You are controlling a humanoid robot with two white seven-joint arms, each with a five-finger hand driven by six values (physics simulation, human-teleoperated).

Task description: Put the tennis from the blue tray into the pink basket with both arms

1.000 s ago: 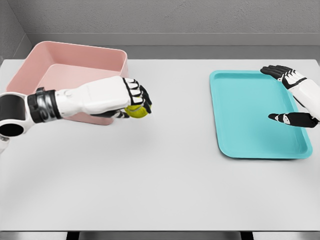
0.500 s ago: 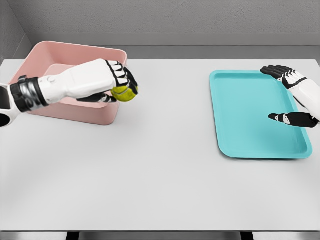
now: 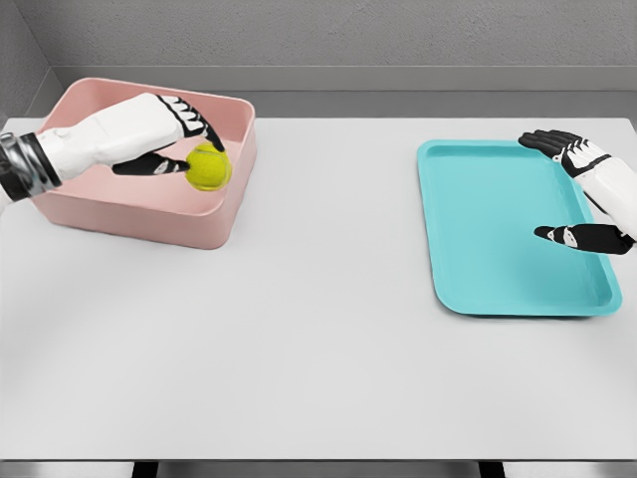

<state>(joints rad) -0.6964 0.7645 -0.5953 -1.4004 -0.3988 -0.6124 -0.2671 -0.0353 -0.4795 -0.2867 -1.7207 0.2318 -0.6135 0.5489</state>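
The left hand (image 3: 164, 139) releases the yellow tennis ball (image 3: 208, 166) over the pink basket (image 3: 149, 214) on the white table (image 3: 318, 339), while the right hand (image 3: 582, 194) hovers, fingers spread and empty, above the blue tray (image 3: 478, 269)

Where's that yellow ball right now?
In the head view, the tennis ball is at upper left, over the pink basket, at the left hand's fingertips.

White table (image 3: 318, 378) before grey, seemingly textured walls (image 3: 348, 35).
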